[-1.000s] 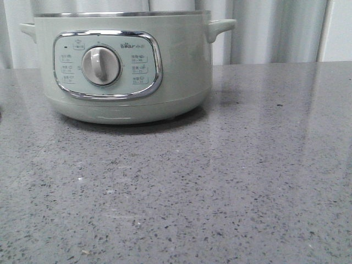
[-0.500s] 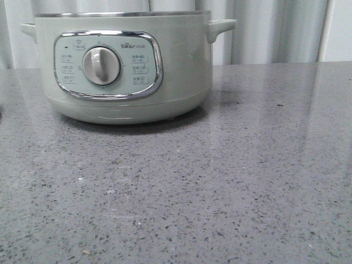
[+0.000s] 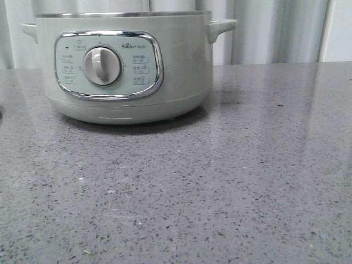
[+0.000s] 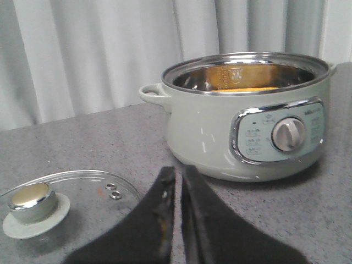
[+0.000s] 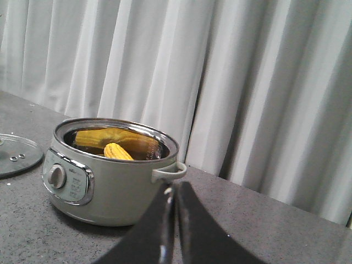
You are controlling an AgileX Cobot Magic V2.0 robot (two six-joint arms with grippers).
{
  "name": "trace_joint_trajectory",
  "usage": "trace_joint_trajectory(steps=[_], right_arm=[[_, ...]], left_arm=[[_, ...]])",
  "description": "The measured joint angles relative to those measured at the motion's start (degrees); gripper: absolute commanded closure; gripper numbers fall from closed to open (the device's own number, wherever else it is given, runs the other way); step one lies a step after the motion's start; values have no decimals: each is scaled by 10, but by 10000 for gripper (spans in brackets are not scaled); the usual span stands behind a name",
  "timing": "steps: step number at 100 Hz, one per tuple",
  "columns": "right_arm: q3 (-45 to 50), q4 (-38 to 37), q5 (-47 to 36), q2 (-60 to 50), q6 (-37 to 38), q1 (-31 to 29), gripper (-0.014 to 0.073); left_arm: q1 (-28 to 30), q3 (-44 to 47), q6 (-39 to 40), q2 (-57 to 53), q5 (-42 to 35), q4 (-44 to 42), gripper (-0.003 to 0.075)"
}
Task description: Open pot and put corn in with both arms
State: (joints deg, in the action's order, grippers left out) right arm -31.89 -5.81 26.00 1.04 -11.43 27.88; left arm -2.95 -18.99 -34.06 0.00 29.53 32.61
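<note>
The pale green pot stands open at the back left of the grey counter, its dial facing forward. It also shows in the left wrist view and the right wrist view. The yellow corn lies inside the pot; its reflection shows on the steel wall behind it. The glass lid with a chrome knob lies flat on the counter left of the pot, also seen in the right wrist view. My left gripper is shut and empty, near the lid. My right gripper is shut and empty, back from the pot's right handle.
A pale pleated curtain hangs behind the counter. The speckled grey counter stretches in front of and to the right of the pot. Neither arm shows in the front view.
</note>
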Motion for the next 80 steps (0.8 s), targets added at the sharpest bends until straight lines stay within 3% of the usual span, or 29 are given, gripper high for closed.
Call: trace_joint_trajectory(steps=[22, 42, 80], right_arm=[[0, 0, 0, 0, 0, 0, 640], [0, 0, 0, 0, 0, 0, 640], [0, 0, 0, 0, 0, 0, 640]], left_arm=[[0, 32, 0, -2, -65, -33, 741], [0, 118, 22, -2, -122, -86, 741], [0, 191, 150, -2, -113, -152, 741]])
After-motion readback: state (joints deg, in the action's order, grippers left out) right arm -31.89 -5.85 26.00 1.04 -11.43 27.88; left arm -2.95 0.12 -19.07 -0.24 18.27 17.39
